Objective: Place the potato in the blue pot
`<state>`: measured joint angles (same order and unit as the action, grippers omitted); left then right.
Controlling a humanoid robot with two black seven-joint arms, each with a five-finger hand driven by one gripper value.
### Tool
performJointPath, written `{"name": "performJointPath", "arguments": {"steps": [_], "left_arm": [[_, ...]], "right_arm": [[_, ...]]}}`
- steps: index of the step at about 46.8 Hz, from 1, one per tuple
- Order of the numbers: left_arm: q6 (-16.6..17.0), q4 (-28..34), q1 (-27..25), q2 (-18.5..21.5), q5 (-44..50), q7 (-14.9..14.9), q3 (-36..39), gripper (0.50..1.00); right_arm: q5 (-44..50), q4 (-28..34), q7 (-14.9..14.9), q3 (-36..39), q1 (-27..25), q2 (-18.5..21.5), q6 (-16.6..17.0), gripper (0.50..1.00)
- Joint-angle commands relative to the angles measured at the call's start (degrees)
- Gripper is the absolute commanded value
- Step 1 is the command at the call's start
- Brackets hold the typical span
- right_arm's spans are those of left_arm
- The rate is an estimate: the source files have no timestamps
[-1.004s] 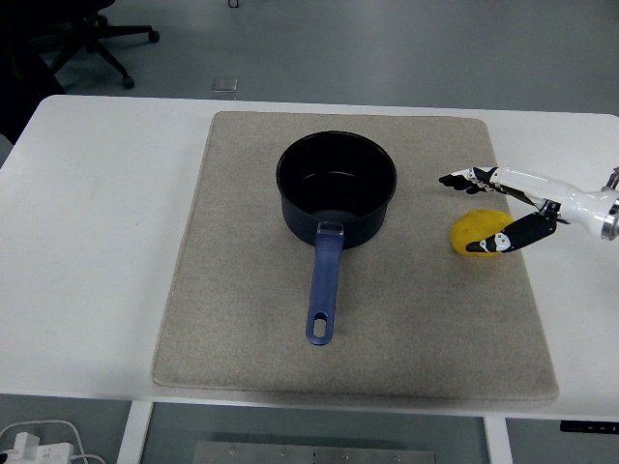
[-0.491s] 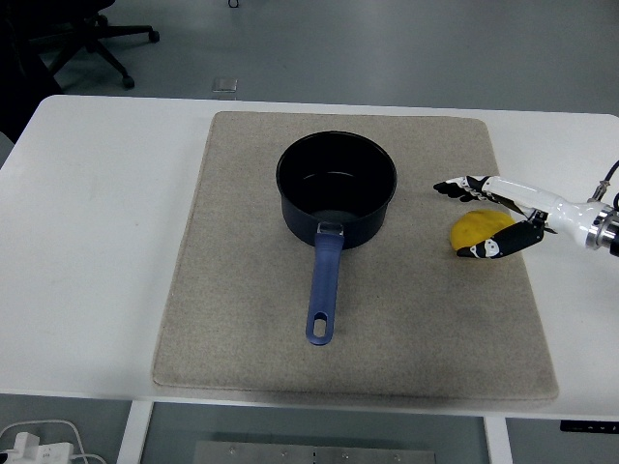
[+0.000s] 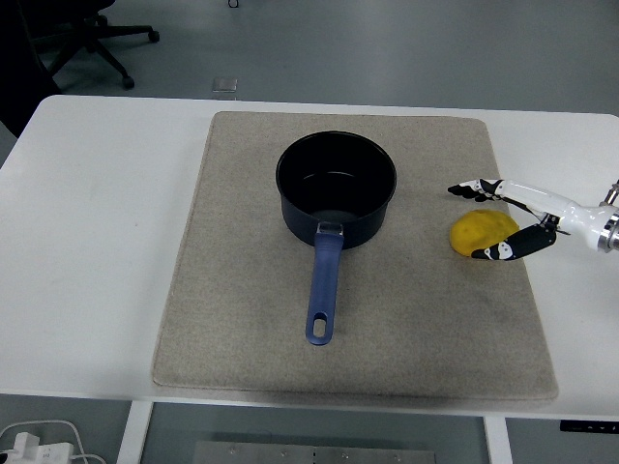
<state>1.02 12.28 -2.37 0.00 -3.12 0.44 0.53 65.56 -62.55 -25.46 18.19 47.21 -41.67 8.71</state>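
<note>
Right hand spread around the potato on the mat, fingers beyond it, thumb on the near side. Blue pot sits mid-mat on the surface, handle toward the near edge.

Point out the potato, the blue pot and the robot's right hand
potato [image 3: 478,232], head view, on its yellow top surface.
blue pot [image 3: 325,280], head view, on its handle.
right hand [image 3: 484,220], head view, midway between thumb and fingers, open around the potato.

white table, beige mat on it
</note>
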Motion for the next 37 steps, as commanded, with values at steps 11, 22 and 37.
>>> {"name": "performJointPath", "arguments": {"steps": [11,22,37], "left_arm": [[-0.05,-0.15,0.09,0.00,0.05,0.00,0.00,0.996],[0.03,-0.15,0.09,0.00,0.05,0.00,0.00,0.996],[0.04,-0.42,0.35,0.00,0.05,0.00,0.00,0.996]], "right_arm": [[1.32,2.87,-2.05,-0.09,-0.19,0.80,-0.10,0.926],[1.41,3.14,-2.49,-0.17,-0.72,0.80,-0.36,0.921],[1.41,4.19,-2.67,-0.88,-1.33,1.24,-1.86,0.905]]}}
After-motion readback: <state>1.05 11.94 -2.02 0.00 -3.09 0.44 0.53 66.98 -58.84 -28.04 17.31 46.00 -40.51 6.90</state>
